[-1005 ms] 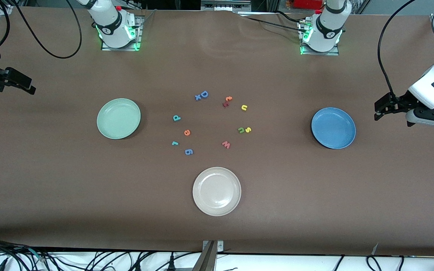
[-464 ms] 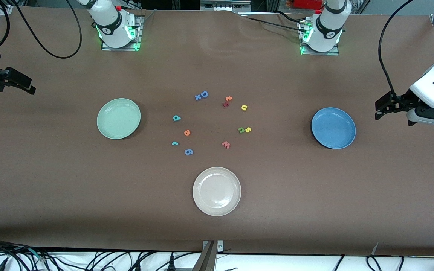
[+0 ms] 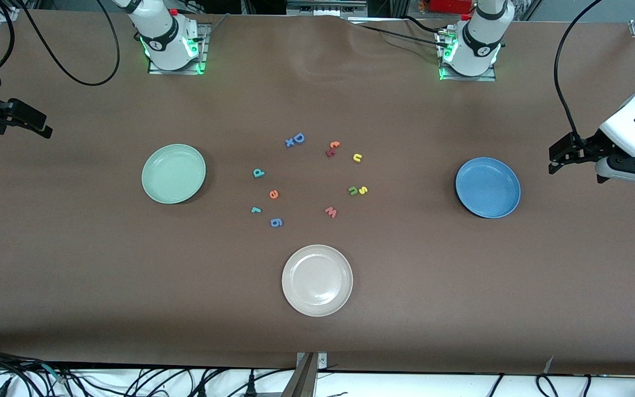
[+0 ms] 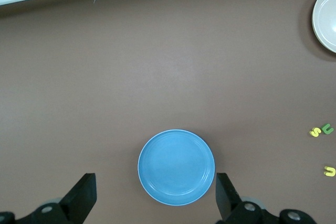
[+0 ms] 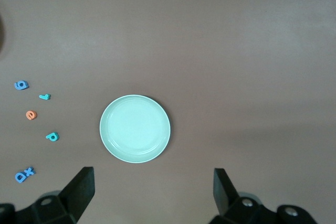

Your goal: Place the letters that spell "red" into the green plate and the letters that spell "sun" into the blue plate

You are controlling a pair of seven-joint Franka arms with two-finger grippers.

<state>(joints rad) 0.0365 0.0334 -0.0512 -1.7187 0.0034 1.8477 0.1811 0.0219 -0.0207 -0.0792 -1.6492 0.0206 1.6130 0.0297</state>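
Note:
The green plate (image 3: pixel 173 173) (image 5: pixel 135 128) lies toward the right arm's end and the blue plate (image 3: pixel 488 187) (image 4: pixel 176 167) toward the left arm's end. Both hold nothing. Between them on the table lie the teal d (image 3: pixel 258 173), orange e (image 3: pixel 274 193) and teal r (image 3: pixel 256 209), then the yellow u (image 3: pixel 357 157), yellow s (image 3: pixel 363 190) and green n (image 3: pixel 353 191) touching it. My left gripper (image 3: pixel 557 160) (image 4: pixel 156 187) hangs open beside the blue plate. My right gripper (image 3: pixel 42 128) (image 5: pixel 152 179) hangs open, well apart from the green plate.
A cream plate (image 3: pixel 317 280) sits nearer the front camera than the letters. Other letters lie among them: a blue D (image 3: pixel 299 138) with an x, a blue 6 (image 3: pixel 276 222), a pinkish w (image 3: pixel 331 212), an orange t (image 3: pixel 334 144).
The left arm's wrist has not moved. The letters, plates and right arm have not moved.

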